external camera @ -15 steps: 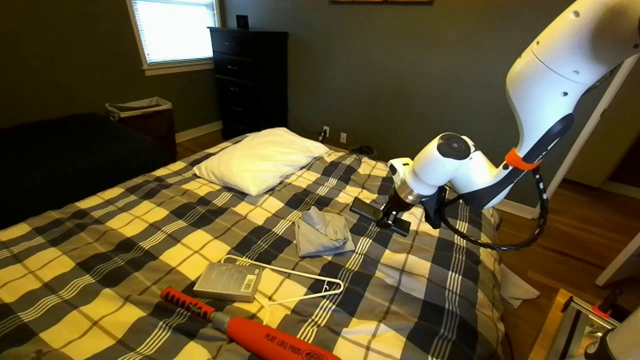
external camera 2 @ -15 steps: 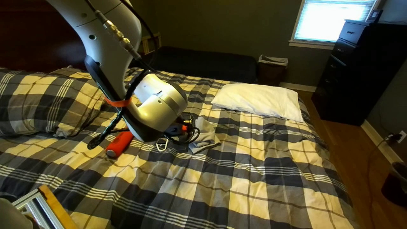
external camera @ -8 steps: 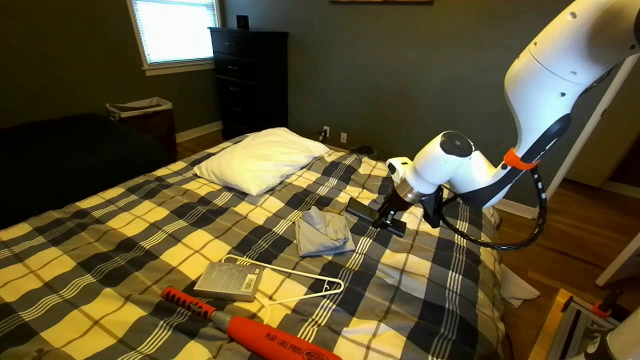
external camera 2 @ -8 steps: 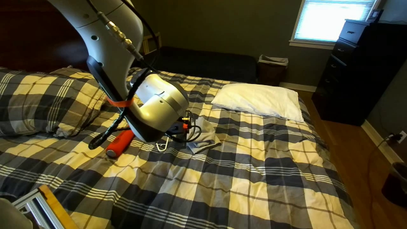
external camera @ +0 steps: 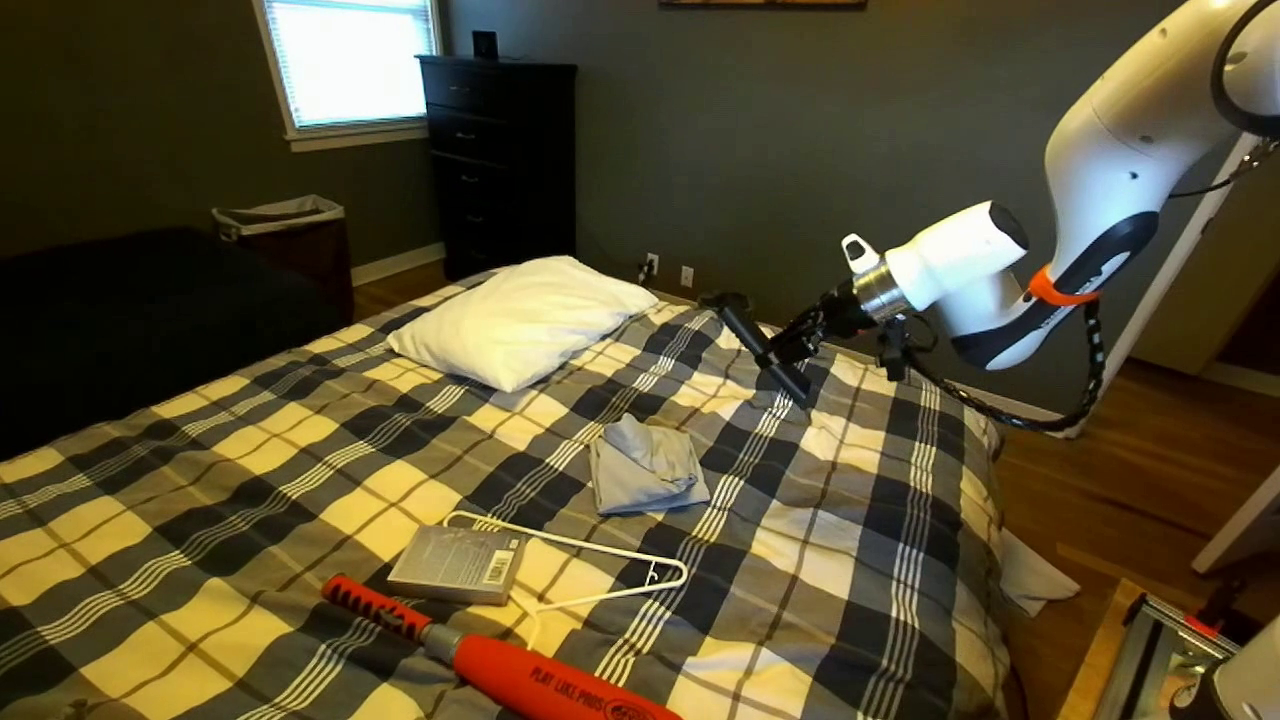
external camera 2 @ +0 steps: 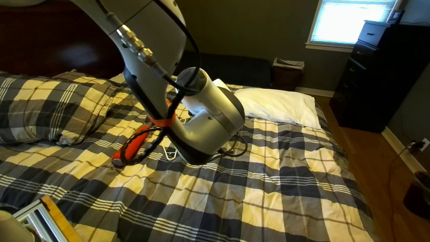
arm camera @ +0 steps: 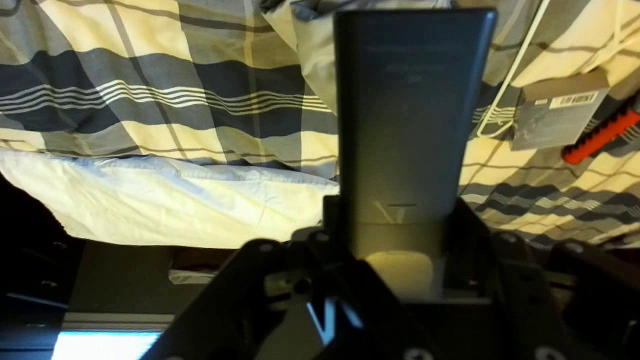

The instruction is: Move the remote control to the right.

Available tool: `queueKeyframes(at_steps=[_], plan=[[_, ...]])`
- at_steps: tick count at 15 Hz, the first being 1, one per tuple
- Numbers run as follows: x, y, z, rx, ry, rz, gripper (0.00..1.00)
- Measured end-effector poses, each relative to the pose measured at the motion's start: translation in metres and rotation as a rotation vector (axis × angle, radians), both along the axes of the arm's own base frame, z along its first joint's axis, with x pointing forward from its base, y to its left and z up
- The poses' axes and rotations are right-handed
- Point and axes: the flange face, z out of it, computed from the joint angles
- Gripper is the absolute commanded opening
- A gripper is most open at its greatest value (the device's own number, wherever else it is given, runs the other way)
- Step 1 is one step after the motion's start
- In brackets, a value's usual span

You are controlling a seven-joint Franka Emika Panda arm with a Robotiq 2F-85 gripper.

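A white robot arm [external camera: 1110, 150] is reaching over a bed [external camera: 820, 590] spread with navy, grey and cream plaid. Its gripper [arm camera: 397, 215] is clamping a slim black remote control [arm camera: 410, 115], the jaws pressing on the 2 long edges. The remote control is hanging in the air above the bed; in an exterior view it is tilting, with an end sticking out on either side of the grip.

A brown hamper [external camera: 315, 252] is standing on the floor [external camera: 1150, 480] near a tall black dresser [external camera: 545, 170]; a pale liner [external camera: 326, 207] is folding over its rim, and what it is holding is too dark to make out. The dresser is showing at least 4 closed drawers [external camera: 466, 150], which are hiding whatever is inside, and a small dark object [external camera: 485, 44] is resting on top. In an exterior view, a dark bin [external camera 2: 416, 200] is standing on the floor by the wall [external camera 2: 416, 114], its inside too dim to read.

On the bed, a flat grey box [external camera: 450, 560] is lying with its barcode [external camera: 498, 567] showing; whether it is holding anything is impossible to tell. A white hanger [external camera: 605, 546] is lying just beside it. A red bat [external camera: 550, 678] lettered "PLAY LIKE PROS" is stretching out nearby, a folded grey cloth [external camera: 645, 470] is resting near the hanger, and a white pillow [external camera: 525, 320] is lying well apart.
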Motion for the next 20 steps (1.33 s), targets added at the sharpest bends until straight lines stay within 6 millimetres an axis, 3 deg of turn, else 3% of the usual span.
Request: queueKeyframes(at_steps=[2, 5, 6, 11, 15, 20], plan=[[0.001, -0.008, -0.002, 0.004, -0.001, -0.004, 0.53], [0.001, -0.001, -0.003, 0.007, 0.002, 0.008, 0.53], [0.002, 0.0, -0.003, 0.008, 0.002, 0.009, 0.28], [0.007, 0.001, -0.006, 0.011, 0.006, 0.036, 0.28], [0.021, 0.013, -0.019, 0.053, 0.12, 0.194, 0.28], [0.045, 0.026, -0.007, 0.185, 0.243, 0.381, 0.28]])
